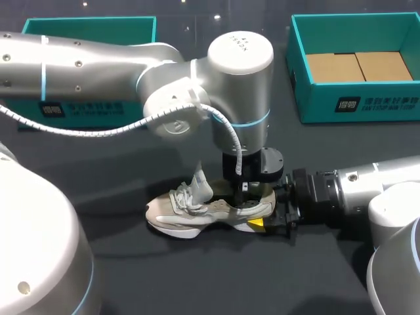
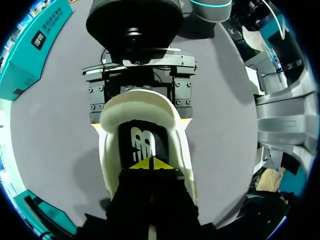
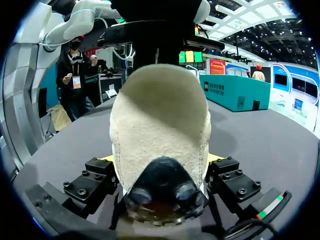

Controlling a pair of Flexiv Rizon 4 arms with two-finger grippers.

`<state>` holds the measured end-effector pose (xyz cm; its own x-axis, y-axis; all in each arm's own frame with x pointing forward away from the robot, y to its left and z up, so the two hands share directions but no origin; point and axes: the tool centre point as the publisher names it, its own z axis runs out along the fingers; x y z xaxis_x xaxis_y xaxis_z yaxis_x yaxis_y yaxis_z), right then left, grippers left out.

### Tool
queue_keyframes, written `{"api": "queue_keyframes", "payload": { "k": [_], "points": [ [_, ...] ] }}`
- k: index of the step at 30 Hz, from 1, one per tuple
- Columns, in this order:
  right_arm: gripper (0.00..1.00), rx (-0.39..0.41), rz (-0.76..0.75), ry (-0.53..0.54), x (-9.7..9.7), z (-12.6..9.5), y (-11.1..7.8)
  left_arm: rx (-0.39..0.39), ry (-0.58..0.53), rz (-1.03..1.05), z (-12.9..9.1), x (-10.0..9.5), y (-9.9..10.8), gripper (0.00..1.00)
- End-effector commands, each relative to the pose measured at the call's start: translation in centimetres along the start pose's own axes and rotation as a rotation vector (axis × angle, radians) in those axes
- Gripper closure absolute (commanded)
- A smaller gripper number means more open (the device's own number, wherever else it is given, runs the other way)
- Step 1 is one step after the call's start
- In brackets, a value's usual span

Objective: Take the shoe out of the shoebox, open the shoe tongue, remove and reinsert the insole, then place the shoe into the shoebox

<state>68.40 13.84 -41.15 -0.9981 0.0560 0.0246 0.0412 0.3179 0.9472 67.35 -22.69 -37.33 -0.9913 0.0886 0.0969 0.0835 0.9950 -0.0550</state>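
Steadying the shoe (image 1: 197,213) on its sole near the front of the dark counter (image 1: 197,275), we are clamping its heel from both sides with the right gripper (image 3: 161,158). The left gripper (image 2: 150,164) is hanging inside the shoe's opening, its yellow tips pressed together on the black insole (image 2: 142,142); whether they are pinching any of it, we cannot tell. We are judging this to be the insole step. Doing it well is calling for a firm heel hold, a pinch at the insole's rear edge and a slow upward peel, so the shoe is not lifting with it. The tongue (image 1: 200,185) is standing pulled up, leaving the mouth wide. Around the shoe the counter is lying flat and matte, giving the sole steady footing. Farther back, one teal shoebox (image 1: 354,105) is sitting open at our right with cardboard showing inside. A second teal box (image 1: 85,26) is waiting at our left, partly hidden behind the left arm.
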Motion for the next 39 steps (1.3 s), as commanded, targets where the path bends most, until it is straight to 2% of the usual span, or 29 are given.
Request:
{"api": "queue_keyframes", "payload": {
  "k": [1,12,19,20,21,23,27,29,34,39],
  "points": [
    [1.00,0.002,0.000,0.000,0.0,0.1,0.0,0.014,0.005,-0.009,0.3,0.3,1.2,1.00],
    [1.00,0.002,0.000,0.000,0.0,0.1,0.0,-0.003,0.005,-0.034,0.8,0.8,3.4,1.00],
    [1.00,0.002,0.000,0.000,0.0,0.1,0.0,-0.011,-0.027,-0.001,0.9,1.8,3.4,1.00],
    [1.00,0.002,0.000,0.000,0.0,0.1,0.0,-0.014,-0.032,0.003,0.9,1.9,3.3,0.97],
    [1.00,0.002,0.000,0.000,0.0,0.1,0.0,-0.014,-0.033,0.003,1.0,2.0,3.3,0.88],
    [1.00,0.002,0.000,0.000,0.0,0.1,0.0,-0.004,-0.039,0.003,1.1,1.9,3.3,0.76],
    [1.00,0.002,0.000,0.000,0.0,0.1,0.0,0.004,-0.047,-0.010,1.6,1.6,3.4,0.69],
    [1.00,0.002,0.000,0.000,0.0,0.1,0.0,-0.007,-0.065,-0.012,2.0,1.4,3.3,0.62],
    [1.00,0.002,0.000,0.000,0.0,0.1,0.0,-0.032,-0.107,-0.006,2.9,0.9,2.8,0.64],
    [1.00,0.002,0.000,0.000,0.0,0.1,0.0,-0.057,-0.158,0.018,3.7,0.7,2.3,0.61]
  ]
}}
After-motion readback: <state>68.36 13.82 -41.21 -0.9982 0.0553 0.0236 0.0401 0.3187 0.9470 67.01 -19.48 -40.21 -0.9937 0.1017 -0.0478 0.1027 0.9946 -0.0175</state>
